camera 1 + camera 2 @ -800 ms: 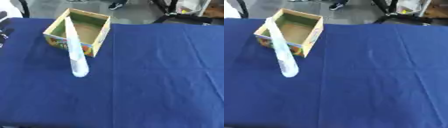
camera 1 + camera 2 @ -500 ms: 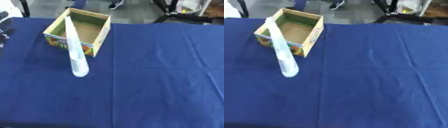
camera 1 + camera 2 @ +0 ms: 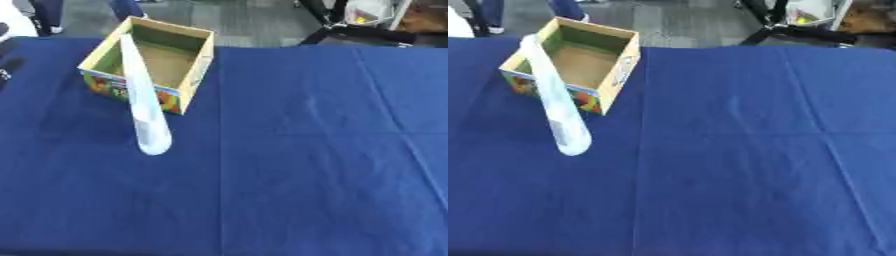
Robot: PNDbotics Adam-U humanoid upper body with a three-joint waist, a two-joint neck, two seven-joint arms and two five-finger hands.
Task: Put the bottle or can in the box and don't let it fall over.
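Nothing has moved: tall pale translucent plastic bottle [image 3: 144, 107] stands on the blue-clothed table [image 3: 306, 165] before the open cardboard box [image 3: 197, 57], unboxed; neither hand's fingers visible.

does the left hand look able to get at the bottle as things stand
Probably yes. The pale bottle stands on the blue cloth just in front of the open box, with nothing on its left side. Only a dark part of the left hand shows at the left edge.
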